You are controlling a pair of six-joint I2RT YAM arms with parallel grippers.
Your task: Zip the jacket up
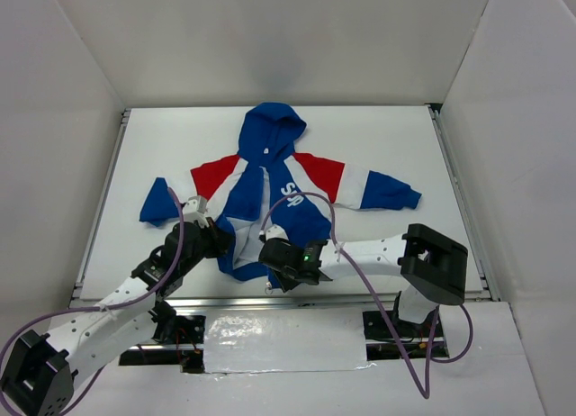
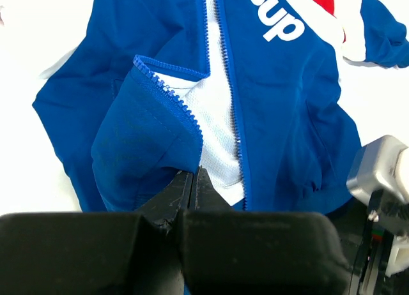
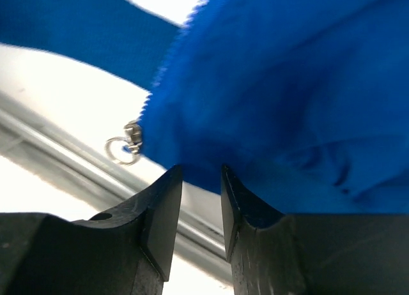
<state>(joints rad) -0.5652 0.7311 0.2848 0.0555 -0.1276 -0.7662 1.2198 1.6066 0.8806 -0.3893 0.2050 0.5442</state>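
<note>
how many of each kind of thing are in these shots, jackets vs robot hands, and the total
jacket: 1
robot hands: 2 (left hand, right hand)
total: 3

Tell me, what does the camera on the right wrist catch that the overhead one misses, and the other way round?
Only the right wrist view shows up close the small metal zipper slider with its ring, at the jacket's toothed edge, just left of the open right gripper. Only the top view shows the whole jacket: hood, red shoulders, spread sleeves. Both show blue fabric and the right gripper at the jacket's bottom hem.
</note>
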